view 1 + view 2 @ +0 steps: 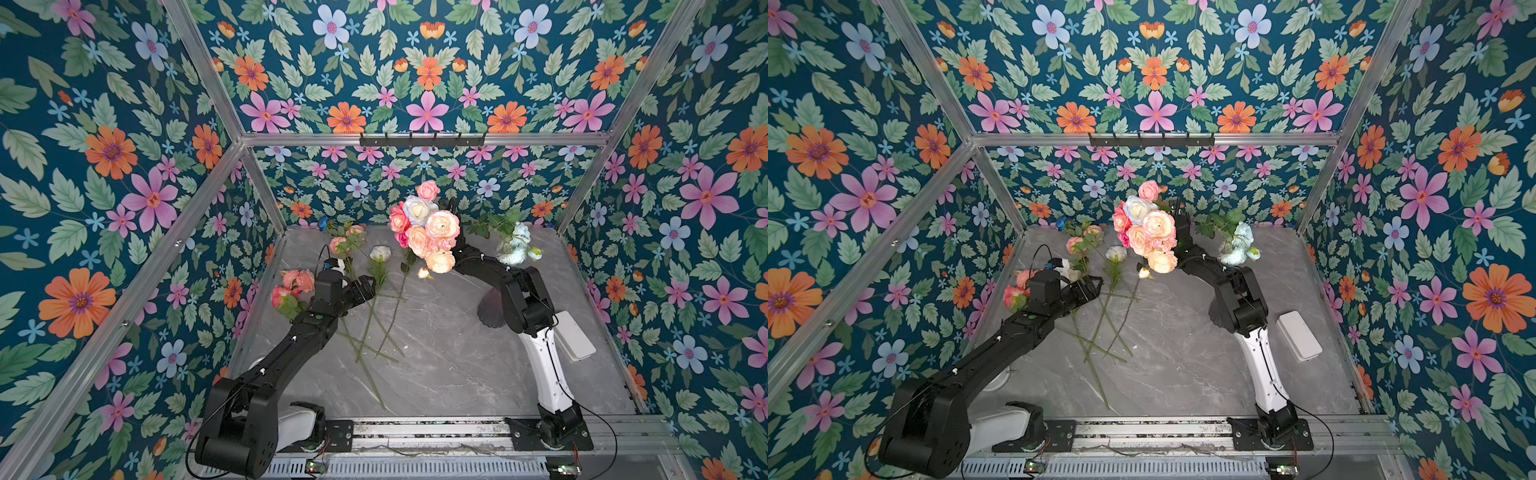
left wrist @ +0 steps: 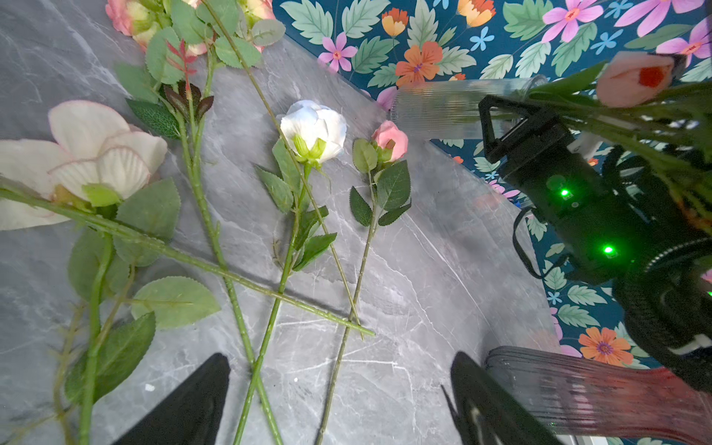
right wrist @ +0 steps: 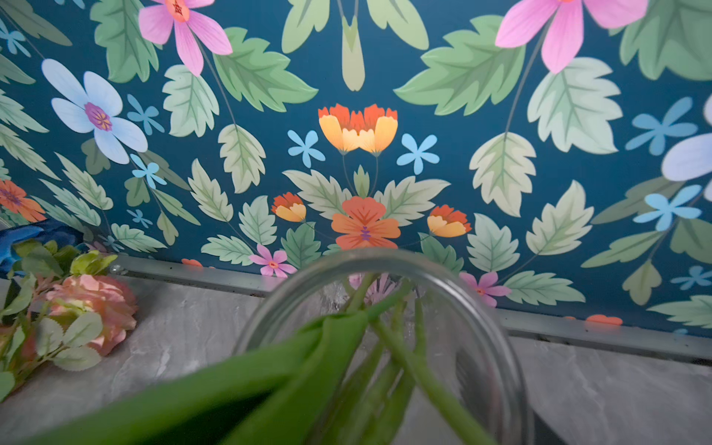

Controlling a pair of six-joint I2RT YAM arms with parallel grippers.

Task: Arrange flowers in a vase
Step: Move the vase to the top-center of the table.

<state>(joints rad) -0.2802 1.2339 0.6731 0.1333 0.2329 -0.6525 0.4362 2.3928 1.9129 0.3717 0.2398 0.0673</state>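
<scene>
Right claw (image 2: 497,115) — black, set against the clear ribbed glass vase (image 2: 435,104) near its rim; whether it pinches the glass cannot be told. In that vase: a bunch of pink, peach, coral and white flowers (image 1: 428,232), green stems crossing inside. Left claw (image 2: 339,362) — spread wide, empty, well apart from the vase, above crossed green stems. Between it and the vase: white rose (image 2: 314,129) and small pink rosebud (image 2: 391,138), lying on the grey marble-patterned table (image 1: 436,365). Near the vase: smoky red-tinted ribbed vase (image 2: 578,393).
</scene>
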